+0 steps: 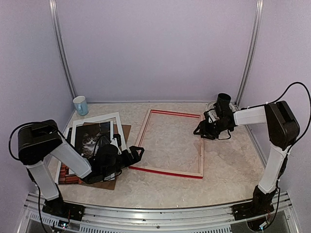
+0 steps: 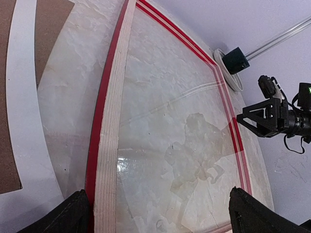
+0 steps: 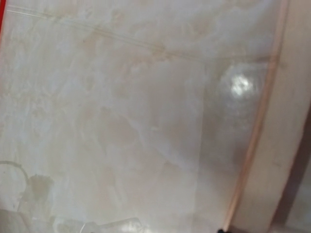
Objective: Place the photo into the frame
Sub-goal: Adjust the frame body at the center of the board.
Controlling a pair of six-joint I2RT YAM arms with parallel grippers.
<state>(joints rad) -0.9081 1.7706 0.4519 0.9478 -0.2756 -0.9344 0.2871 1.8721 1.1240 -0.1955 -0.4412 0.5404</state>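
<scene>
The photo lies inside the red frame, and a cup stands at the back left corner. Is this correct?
Not quite. The photo lies outside the frame, to its left, on the brown board; the frame holds no print. The top view shows this. The cup does stand at the back left.

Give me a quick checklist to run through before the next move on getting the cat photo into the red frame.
1. Left gripper open and empty: ok.
2. Photo free to lift: cannot tell; the left arm hides part of it and the white mat borders it.
3. Frame lying flat, no print in its opening: ok.
4. Right gripper at the frame's right rail, gripping it: cannot tell.
5. Cup apart from photo and frame: ok.
</scene>
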